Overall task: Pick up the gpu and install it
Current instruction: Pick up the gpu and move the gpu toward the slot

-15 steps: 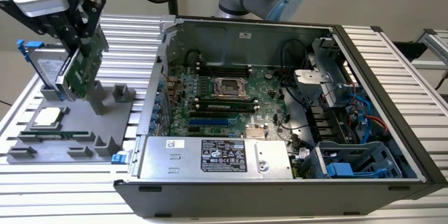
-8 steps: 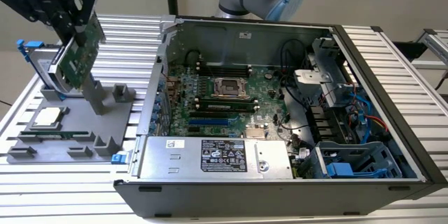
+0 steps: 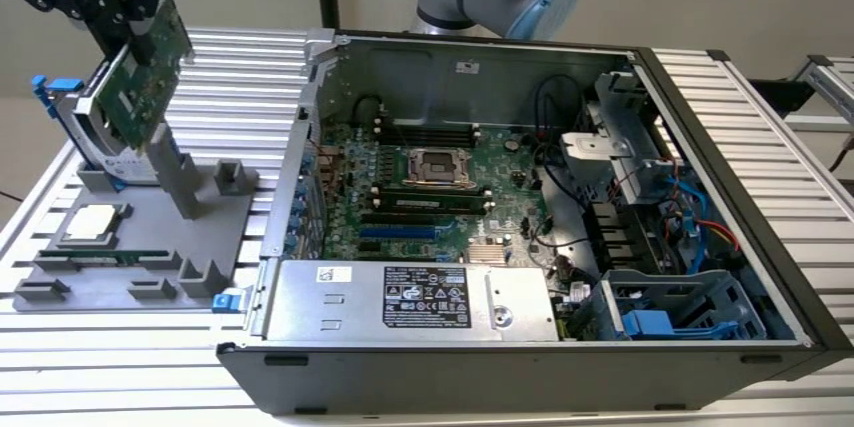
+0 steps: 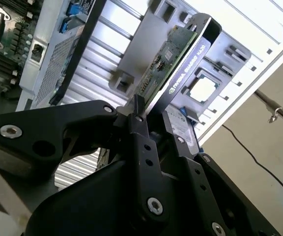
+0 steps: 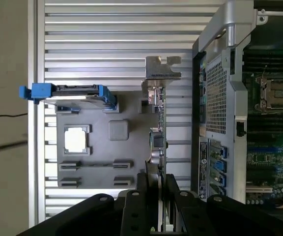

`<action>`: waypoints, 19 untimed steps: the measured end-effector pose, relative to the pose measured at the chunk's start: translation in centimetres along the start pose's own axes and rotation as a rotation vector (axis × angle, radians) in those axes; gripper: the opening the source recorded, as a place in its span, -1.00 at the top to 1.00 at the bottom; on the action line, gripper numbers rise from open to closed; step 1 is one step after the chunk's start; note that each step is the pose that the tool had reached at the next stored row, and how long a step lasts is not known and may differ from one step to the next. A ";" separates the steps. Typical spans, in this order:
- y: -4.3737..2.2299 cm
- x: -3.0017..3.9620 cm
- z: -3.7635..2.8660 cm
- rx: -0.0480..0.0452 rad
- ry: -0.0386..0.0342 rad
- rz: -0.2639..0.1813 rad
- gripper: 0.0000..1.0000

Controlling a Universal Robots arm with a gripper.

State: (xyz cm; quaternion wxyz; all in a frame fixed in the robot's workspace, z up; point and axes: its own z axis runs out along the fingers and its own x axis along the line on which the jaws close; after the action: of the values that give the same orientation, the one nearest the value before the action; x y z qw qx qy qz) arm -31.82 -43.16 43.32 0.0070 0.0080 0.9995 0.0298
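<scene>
A ribbed metal table (image 3: 747, 77) carries one open computer case (image 3: 534, 387) and, at the exterior view's left, one grey tray (image 3: 134, 247) with one hard drive (image 5: 77, 91), one processor chip (image 3: 91, 222) and one memory stick (image 3: 107, 255). The one gripper (image 5: 157, 181) is clenched on the single gpu (image 3: 140, 92), holding it tilted above that tray, outside the case.

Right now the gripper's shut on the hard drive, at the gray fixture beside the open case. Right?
No. The gripper is shut on the gpu, not the hard drive, which sits in the gray fixture; the first wrist view shows this. The rest holds.
</scene>
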 end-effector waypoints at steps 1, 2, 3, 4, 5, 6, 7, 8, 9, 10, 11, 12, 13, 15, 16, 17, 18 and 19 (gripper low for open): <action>0.00 0.00 0.00 -0.0001 -0.0001 0.000 1.00; 0.00 0.00 -0.01 0.0000 0.0000 0.000 1.00; 0.00 -0.06 -0.03 0.0002 0.0003 0.000 1.00; 0.01 -0.18 -0.04 0.0002 0.0004 0.000 1.00; 0.02 -0.36 -0.02 0.0002 0.0002 0.000 1.00; 0.03 -0.56 -0.02 0.0001 0.0002 0.000 1.00; 0.03 -0.78 -0.02 0.0001 0.0002 0.000 1.00; 0.04 -1.00 -0.01 0.0001 0.0002 0.000 1.00; 0.05 -1.22 0.00 0.0001 0.0001 0.000 1.00; 0.06 -1.46 0.00 0.0001 0.0002 0.000 1.00; 0.07 -1.68 0.00 0.0001 0.0001 0.000 1.00; 0.07 -1.93 0.00 0.0001 0.0002 0.000 1.00; 0.08 -2.15 0.02 0.0000 0.0001 0.000 1.00; 0.09 -2.60 0.02 0.0001 0.0001 0.000 1.00; 0.09 -2.84 0.02 0.0001 0.0001 0.000 1.00; 0.10 -3.09 0.02 0.0001 0.0001 0.000 1.00; 0.11 -3.34 0.03 0.0001 0.0001 0.000 1.00; 0.11 -3.58 0.03 0.0001 0.0001 0.000 1.00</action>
State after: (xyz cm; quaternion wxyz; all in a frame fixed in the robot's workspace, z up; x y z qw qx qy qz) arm -28.23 -43.10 43.35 0.0069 0.0080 0.9995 0.0297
